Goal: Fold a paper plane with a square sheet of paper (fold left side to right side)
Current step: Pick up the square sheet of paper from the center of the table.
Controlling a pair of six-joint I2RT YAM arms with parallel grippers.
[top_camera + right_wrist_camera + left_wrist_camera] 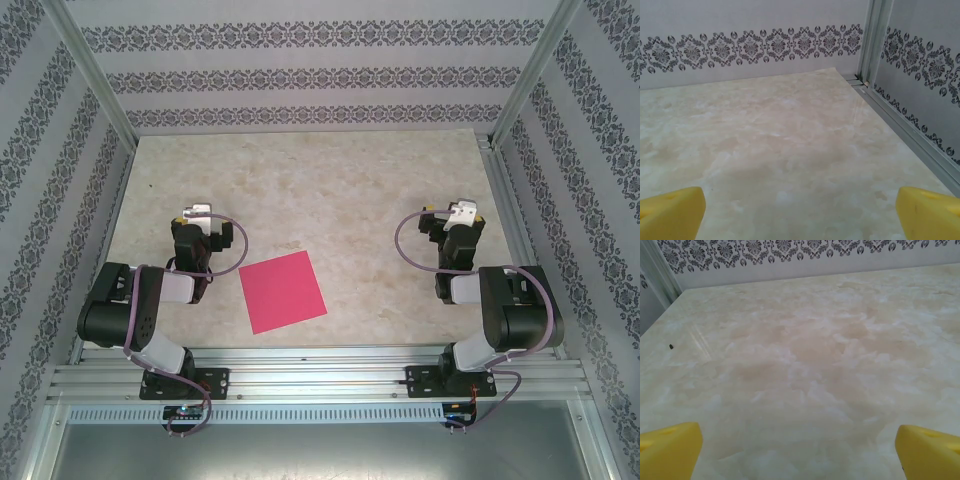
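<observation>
Task's thing: the square sheet of paper (283, 291) is lying flat on the tabletop (330, 180), bright pink, with no fold or crease showing from the top view.
Paper's place: it is sitting between the two arms, closer to the left arm than to the right one, and near the metal rail (320, 378) that is carrying the arm bases.
Paper's turn: it is lying slightly rotated, so its edges are not running parallel to the rail.
Left hand: the left hand (198, 213) is pointing toward the far wall, up and to the left of the paper and apart from it.
Left hand's state: in the left wrist view the left hand (799, 450) is standing wide, its yellow fingers (670, 452) sitting at the two bottom corners with bare marbled tabletop between them; it is gripping nothing.
Right hand: the right hand (452, 211) is resting well to the right of the paper, also facing the far wall.
Right hand's state: in the right wrist view the right hand (799, 212) is standing equally wide, with bare tabletop between its fingers and nothing in its grasp.
Cables: a purple cable (232, 243) is looping beside each wrist.
Surroundings: patterned walls (300, 60) are enclosing the tabletop, and a metal post (875, 40) is rising at the far right corner.
Small mark: a dark speck (671, 346) is lying on the tabletop far left of the left hand.
</observation>
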